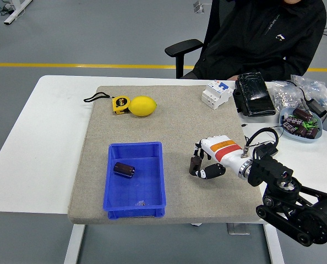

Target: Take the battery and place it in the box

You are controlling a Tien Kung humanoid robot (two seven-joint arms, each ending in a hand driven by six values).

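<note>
Person (262, 38) cut off at top; bowl (287, 122) contents indistinct.

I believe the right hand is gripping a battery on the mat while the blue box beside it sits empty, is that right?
Not quite: the blue box is not empty; the head view shows a dark battery already lying in it. The right hand does grip another battery on the mat.

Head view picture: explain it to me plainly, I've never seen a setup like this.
It is taken from a camera high on a humanoid robot, looking down over a white table covered by a grey felt mat. The black arm entering from the lower right ends in the white five-fingered right hand, closed around a small dark cylindrical battery standing on the mat. The blue plastic box already holds another dark battery. A yellow lemon and yellow tape measure lie farther back. A person in black sits opposite.
</note>
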